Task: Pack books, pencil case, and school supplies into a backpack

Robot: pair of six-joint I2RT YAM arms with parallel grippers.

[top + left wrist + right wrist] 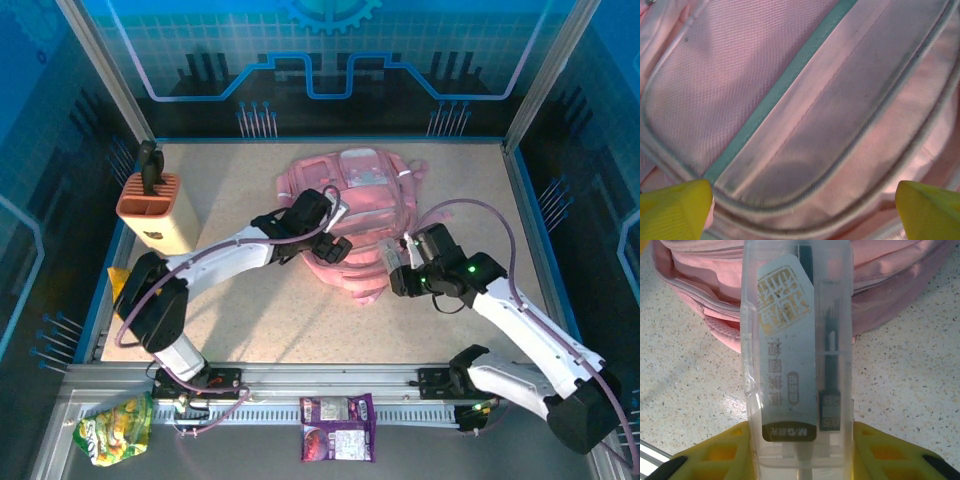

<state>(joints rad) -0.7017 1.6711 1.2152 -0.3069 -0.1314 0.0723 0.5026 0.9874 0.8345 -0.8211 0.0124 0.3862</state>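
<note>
the right fingers [715,457] are clamped on the clear school supplies [797,340] just beside the pink backpack [362,172] — not yet packed, it seems — while the left fingers [670,210] hang spread apart over the backpack's front.

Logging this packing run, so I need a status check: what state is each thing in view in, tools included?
backpack: lying on the table; zipped or open unclear.
left tool: open, over the backpack.
right tool: shut on the clear supplies case.
clear supplies case: held, outside the backpack.
beige block: upright.
yellow snack bag: lying, crumpled.
purple snack packet: lying flat.
</note>
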